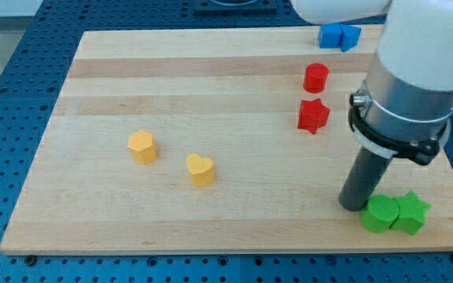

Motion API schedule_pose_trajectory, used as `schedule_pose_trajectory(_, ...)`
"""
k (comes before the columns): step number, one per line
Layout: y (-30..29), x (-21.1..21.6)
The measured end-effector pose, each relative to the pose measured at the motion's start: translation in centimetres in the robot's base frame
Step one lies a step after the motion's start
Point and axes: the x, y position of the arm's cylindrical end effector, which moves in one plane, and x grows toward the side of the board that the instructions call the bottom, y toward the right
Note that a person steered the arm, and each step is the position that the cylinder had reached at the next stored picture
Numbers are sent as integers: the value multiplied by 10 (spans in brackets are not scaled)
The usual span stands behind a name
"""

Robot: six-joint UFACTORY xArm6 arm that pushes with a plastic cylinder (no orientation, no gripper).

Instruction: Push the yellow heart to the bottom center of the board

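Note:
The yellow heart (200, 169) lies on the wooden board (211, 79), a little left of the middle and toward the view's bottom. A yellow hexagon block (141, 146) sits just up and left of it. My tip (355, 206) rests on the board at the lower right, far to the right of the heart and touching or almost touching the left side of a green round block (381, 215). Nothing lies between my tip and the heart.
A green star block (411, 213) sits against the green round one at the lower right. A red star (313, 115) and a red cylinder (315, 78) stand above my tip. A blue block (338, 36) lies at the top edge. The arm's body hides the right side.

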Motion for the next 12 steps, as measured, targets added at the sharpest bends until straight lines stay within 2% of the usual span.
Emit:
schedule_pose_trajectory(3, -19, 0)
schedule_pose_trajectory(4, -22, -14)
schedule_pose_trajectory(6, -96, -56)
schedule_pose_trajectory(7, -161, -76)
schedule_pose_trajectory(8, -229, -81)
schedule_pose_trajectory(9, -262, -54)
schedule_pose_trajectory(10, -261, -18)
schedule_pose_trajectory(11, -259, -18)
schedule_pose_trajectory(12, -273, -53)
